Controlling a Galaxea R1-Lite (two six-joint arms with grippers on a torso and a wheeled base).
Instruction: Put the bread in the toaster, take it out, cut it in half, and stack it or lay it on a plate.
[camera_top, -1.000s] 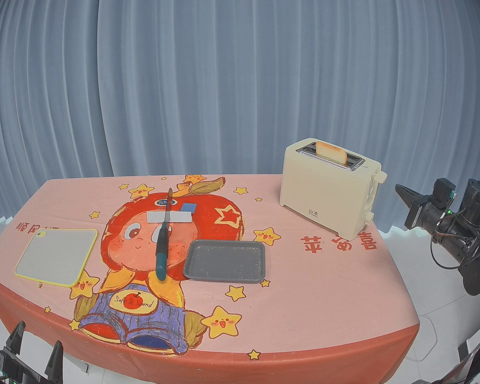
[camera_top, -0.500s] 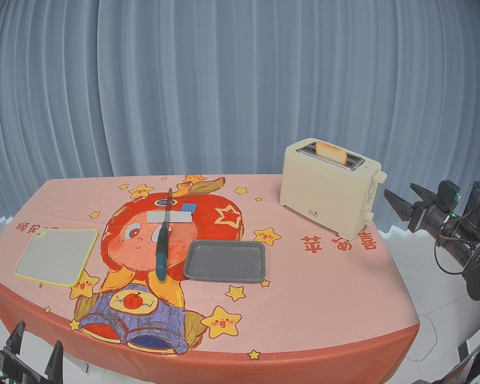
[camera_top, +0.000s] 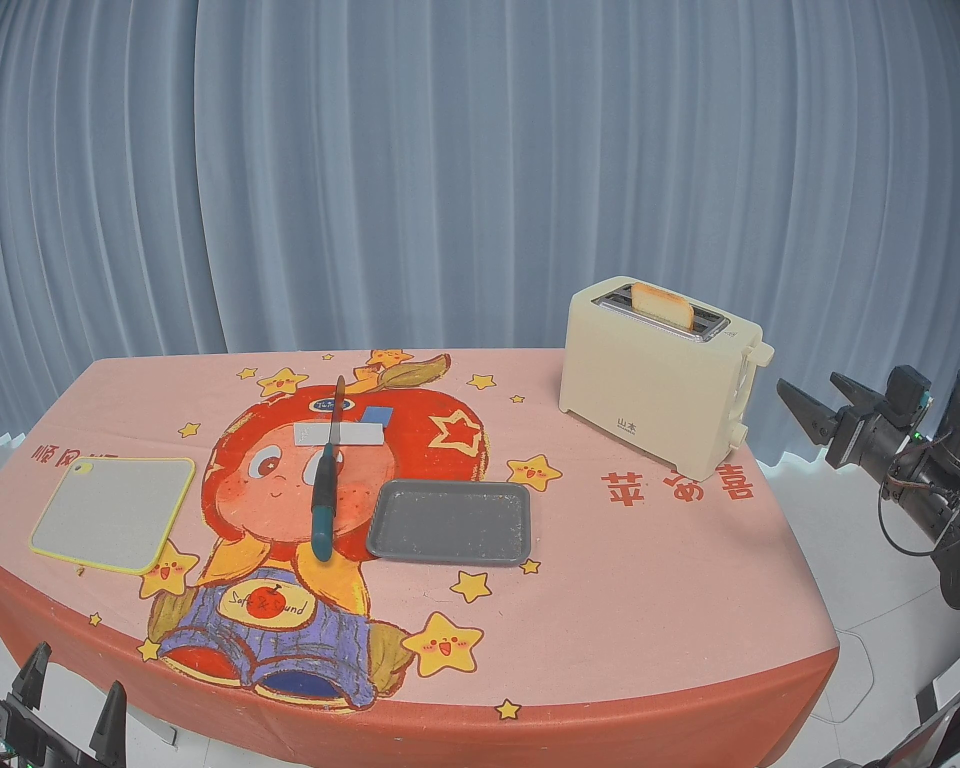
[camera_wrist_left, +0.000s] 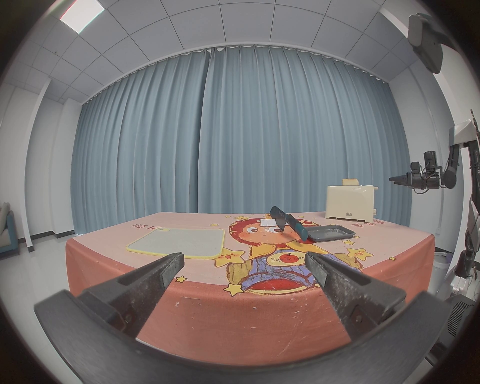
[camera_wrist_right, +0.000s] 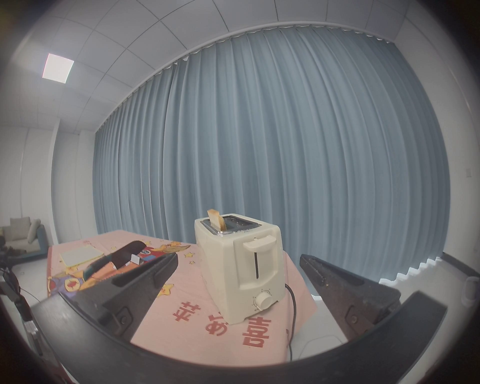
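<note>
A cream toaster stands at the table's back right with a toasted bread slice poking up from its slot. My right gripper hovers open off the table's right side, level with the toaster's lever end; the right wrist view has the toaster, the bread and the lever just beyond the open gripper. A teal-handled knife lies mid-table on a small white rest. A grey plate sits beside it. My left gripper hangs open just off the table's front left edge.
A white cutting board with a yellow rim lies at the table's left. The left wrist view looks across the table from low down, past the cutting board, the knife and the plate.
The right gripper has opened so both spread fingers show, moved toward the toaster's lever side, then eased slightly back right. Nothing on the table has moved; the left arm is still.
</note>
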